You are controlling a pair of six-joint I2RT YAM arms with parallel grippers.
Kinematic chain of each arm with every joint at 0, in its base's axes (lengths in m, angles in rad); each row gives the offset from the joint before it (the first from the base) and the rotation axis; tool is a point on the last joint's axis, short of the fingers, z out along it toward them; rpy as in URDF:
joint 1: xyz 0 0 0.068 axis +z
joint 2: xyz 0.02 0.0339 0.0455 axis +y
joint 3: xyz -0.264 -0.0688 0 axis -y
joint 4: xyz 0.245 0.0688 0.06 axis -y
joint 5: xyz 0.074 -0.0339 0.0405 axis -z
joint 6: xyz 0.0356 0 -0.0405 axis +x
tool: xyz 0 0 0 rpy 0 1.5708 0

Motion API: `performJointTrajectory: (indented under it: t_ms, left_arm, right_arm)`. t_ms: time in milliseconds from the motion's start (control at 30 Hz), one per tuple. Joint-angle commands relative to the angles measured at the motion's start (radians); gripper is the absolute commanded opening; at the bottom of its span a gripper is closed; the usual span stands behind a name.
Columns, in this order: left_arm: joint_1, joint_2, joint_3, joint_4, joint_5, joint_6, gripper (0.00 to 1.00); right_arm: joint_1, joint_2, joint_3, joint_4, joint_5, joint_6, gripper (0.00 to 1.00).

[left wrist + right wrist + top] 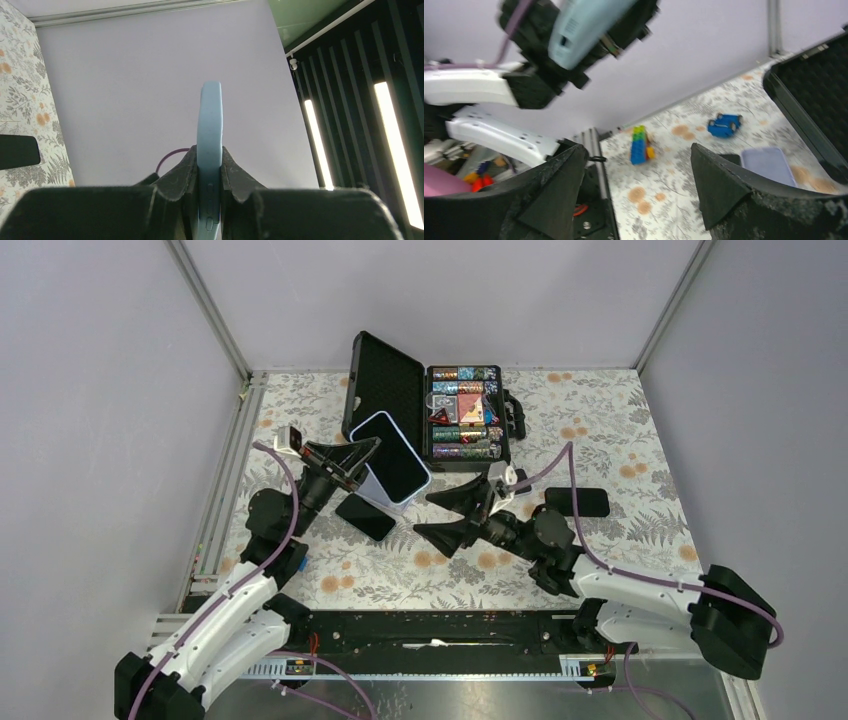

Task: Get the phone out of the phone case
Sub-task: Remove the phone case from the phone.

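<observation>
Light-blue phone case (210, 120), with the phone (392, 458) inside it, is pinched edge-on in the left end effector (360, 468) and tilted up off the floral counter (620, 540). A black slab (365, 516) lies just below that end effector. The right end effector (455, 512) is spread wide and holds nothing, just right of the case.

The left arm (215, 625) and right arm (640, 595) are black near their pincers and white farther back. The left pincer (368, 462) and right pincer (425, 513) have black, pointy, wedge-shaped fingers (555, 195) with a rough skin. A purple cable (572, 475) runs back from each pincer along its arm. A small white box (289, 438) sits just behind the left pincer.
</observation>
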Motion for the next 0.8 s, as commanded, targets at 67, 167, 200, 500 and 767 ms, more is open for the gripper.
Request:
performJointTrajectory:
  t_ms: [67,167,200,500,767]
  left_arm:
    - [0.000,0.014,0.030,0.157,-0.008,-0.008,0.00]
    - [0.000,0.021,0.029,0.175,0.004,-0.010,0.00]
    - [0.000,0.021,0.030,0.174,0.007,-0.009,0.00]
    - [-0.001,0.019,0.036,0.149,0.022,0.004,0.00]
    - [-0.002,0.006,0.037,0.143,0.029,0.000,0.00]
  right_arm:
    - [-0.002,-0.135,0.064,0.007,-0.051,0.128,0.85]
    - [-0.001,-0.178,0.081,-0.066,0.046,0.186,0.86]
    - [-0.002,-0.186,0.090,-0.090,0.048,0.202,0.86]
    - [-0.016,-0.192,0.205,-0.303,0.160,0.359,0.84]
    - [-0.031,-0.181,0.218,-0.350,0.218,0.409,0.58]
